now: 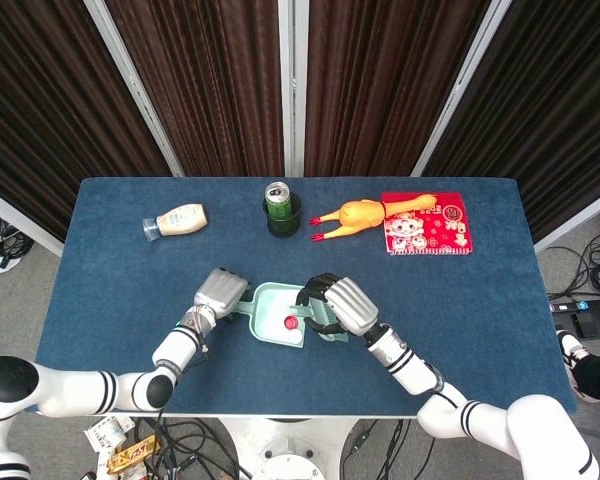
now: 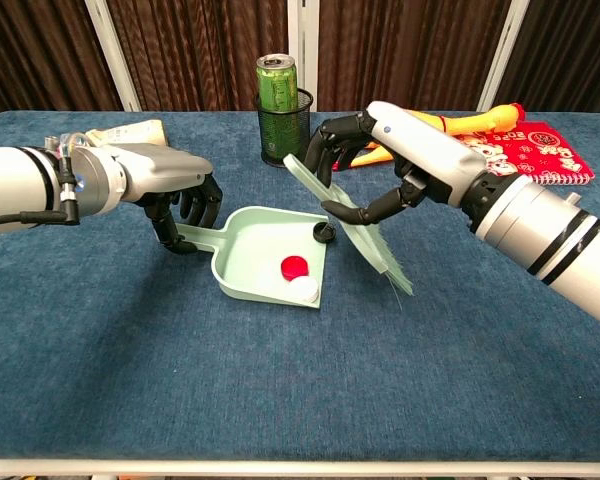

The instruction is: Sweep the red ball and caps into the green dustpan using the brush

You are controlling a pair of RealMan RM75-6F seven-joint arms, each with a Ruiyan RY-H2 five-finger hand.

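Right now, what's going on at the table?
A sweeping job. The left hand holds the green dustpan by its handle, flat on the blue table. The right hand holds the brush lifted just off the pan's open edge. Inside the pan lie a red piece and a white cap; a small dark cap sits at the rim. A can, a rubber chicken and a bottle stand behind, untouched.
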